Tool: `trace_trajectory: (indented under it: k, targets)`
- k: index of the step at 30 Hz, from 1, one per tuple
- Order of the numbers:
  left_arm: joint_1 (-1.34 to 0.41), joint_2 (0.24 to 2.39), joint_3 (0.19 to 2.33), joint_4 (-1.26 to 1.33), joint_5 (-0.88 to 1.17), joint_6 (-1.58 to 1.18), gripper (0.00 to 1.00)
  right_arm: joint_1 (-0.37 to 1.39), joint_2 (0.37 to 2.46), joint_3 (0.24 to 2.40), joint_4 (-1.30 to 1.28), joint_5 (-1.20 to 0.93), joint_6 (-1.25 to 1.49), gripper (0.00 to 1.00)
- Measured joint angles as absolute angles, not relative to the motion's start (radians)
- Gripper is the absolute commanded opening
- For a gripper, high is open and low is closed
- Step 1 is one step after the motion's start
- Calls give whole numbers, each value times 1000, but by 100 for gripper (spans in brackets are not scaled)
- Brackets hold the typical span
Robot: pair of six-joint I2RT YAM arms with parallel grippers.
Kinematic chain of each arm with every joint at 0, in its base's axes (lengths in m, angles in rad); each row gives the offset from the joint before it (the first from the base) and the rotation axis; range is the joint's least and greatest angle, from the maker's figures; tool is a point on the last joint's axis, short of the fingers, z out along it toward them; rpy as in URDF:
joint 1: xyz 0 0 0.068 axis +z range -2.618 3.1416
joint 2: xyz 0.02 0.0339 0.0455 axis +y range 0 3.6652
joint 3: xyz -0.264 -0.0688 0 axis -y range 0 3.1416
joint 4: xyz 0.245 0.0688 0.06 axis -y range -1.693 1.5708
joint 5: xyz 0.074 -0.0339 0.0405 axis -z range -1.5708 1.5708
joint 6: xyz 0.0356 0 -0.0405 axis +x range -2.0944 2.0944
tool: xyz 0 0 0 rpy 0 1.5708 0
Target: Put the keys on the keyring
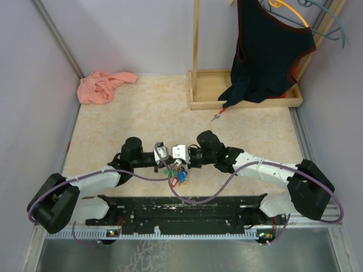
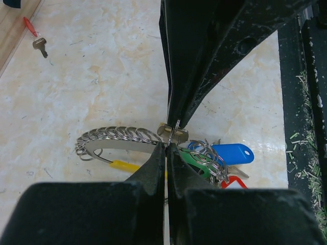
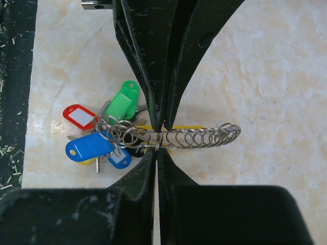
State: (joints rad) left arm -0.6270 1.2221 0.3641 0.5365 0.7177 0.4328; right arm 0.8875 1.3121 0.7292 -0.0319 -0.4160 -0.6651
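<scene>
Beige tabletop (image 1: 142,107): keyring (image 3: 196,138) lies crosswise, tags (image 3: 89,146) toward near edge; left pincer (image 2: 167,144) and right pincer (image 3: 160,142) pinching it.

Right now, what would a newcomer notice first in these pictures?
In the near middle, the left gripper and right gripper are both shut on the keyring with its blue, green and red tags. One red-capped key lies alone near the wooden tray at the far side; a pink cloth sits far left.
</scene>
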Motion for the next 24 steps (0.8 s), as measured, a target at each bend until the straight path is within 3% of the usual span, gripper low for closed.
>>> trace_trajectory:
  k: [9,24]
  targets:
    - [-633,1201,364,552,612,296,0,895,1312,727,-1,-370,-705,0]
    - [-633,1177,267,796,529,2,0,904,1312,676,136,-340,-715,0]
